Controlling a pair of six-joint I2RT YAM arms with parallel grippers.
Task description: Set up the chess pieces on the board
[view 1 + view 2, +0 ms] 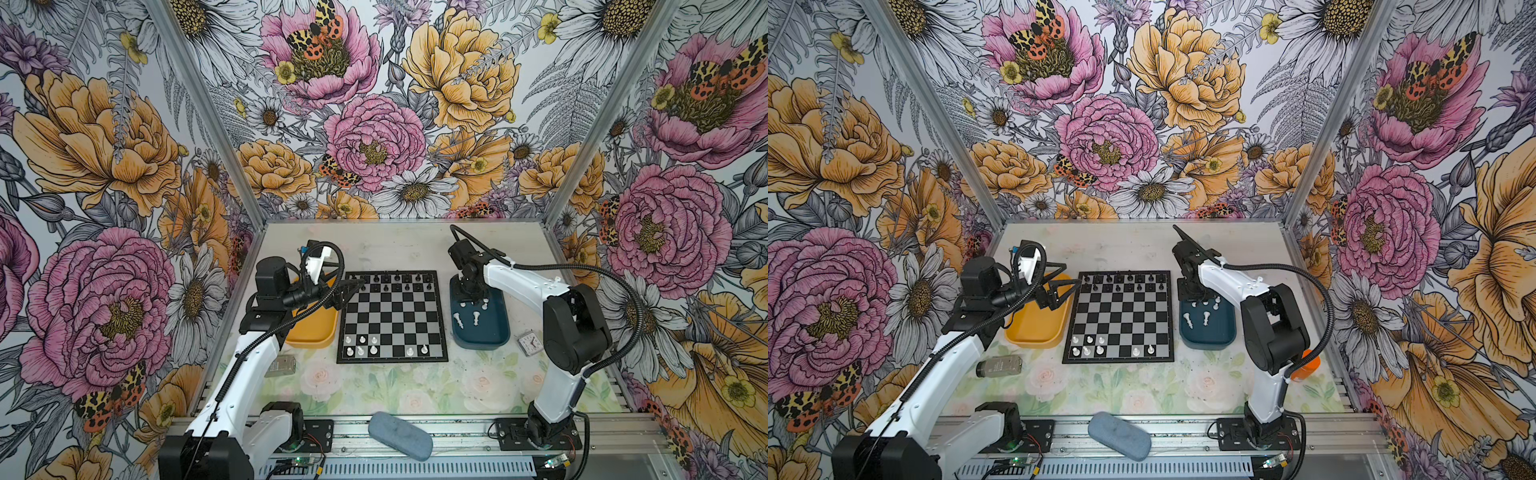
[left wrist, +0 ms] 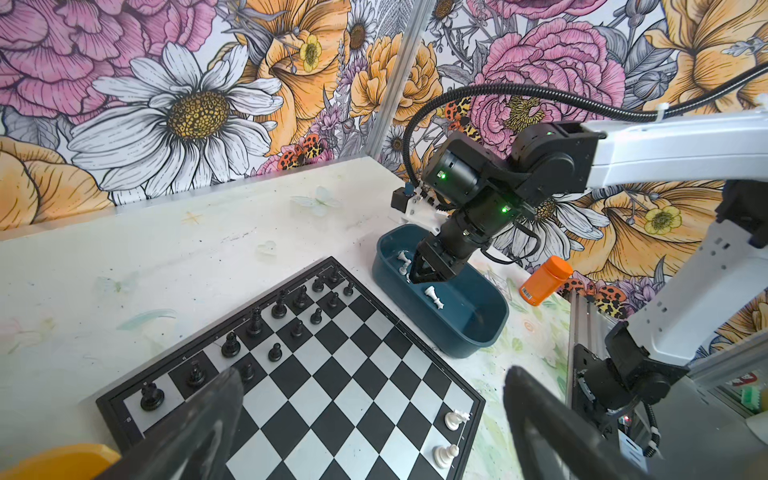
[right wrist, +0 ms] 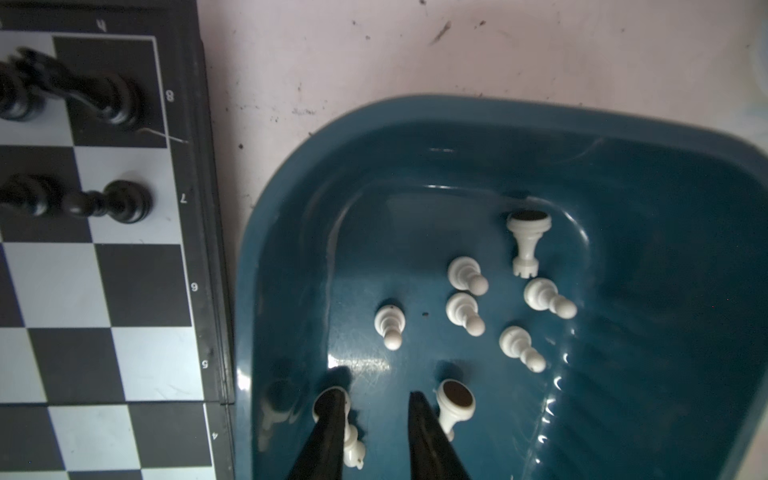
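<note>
My right gripper [image 3: 372,395] sits half-open in the blue tray [image 3: 282,249], a white chess piece [image 3: 353,449] against one finger; left gripper [image 2: 374,374] spread wide.

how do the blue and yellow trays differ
The blue tray sits right of the board and holds white chess pieces; the yellow tray sits left, its visible part bare. The right hand reaches into the blue tray; the left hand hangs open by the yellow one. Both are shallow, rounded.
</note>
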